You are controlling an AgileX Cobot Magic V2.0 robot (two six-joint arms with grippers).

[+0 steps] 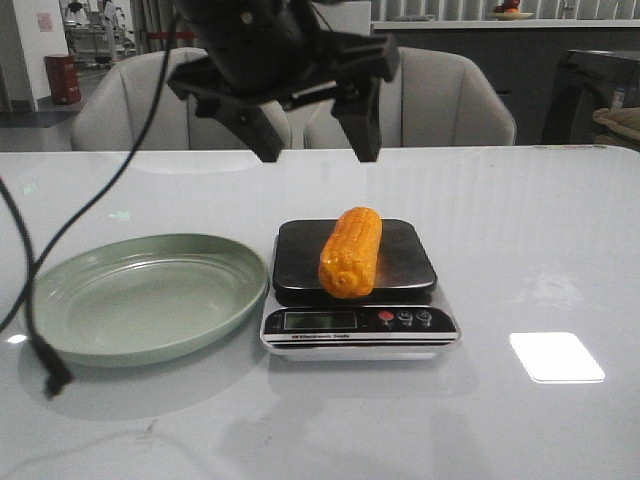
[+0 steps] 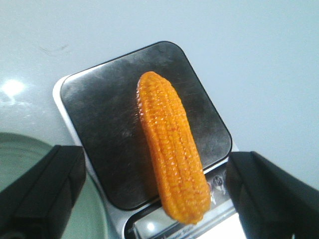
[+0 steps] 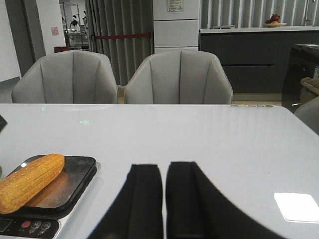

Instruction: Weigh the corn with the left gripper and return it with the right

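Observation:
The orange-yellow corn (image 1: 352,252) lies lengthwise on the black platform of the scale (image 1: 300,250), its near end jutting over the display. My left gripper (image 1: 318,155) hangs open and empty well above the scale. In the left wrist view the corn (image 2: 172,144) lies between and below the spread black fingers (image 2: 37,191), which do not touch it. My right gripper (image 3: 164,172) is partly open and empty, low over the table to the right of the scale (image 3: 75,186); the corn also shows in the right wrist view (image 3: 30,181). The right gripper is out of the front view.
A green plate (image 1: 60,300) sits left of the scale. A black cable (image 1: 40,350) trails over the table at the left. Two grey chairs (image 1: 440,100) stand behind the far edge. A bright light patch (image 1: 556,357) lies on the table at the right.

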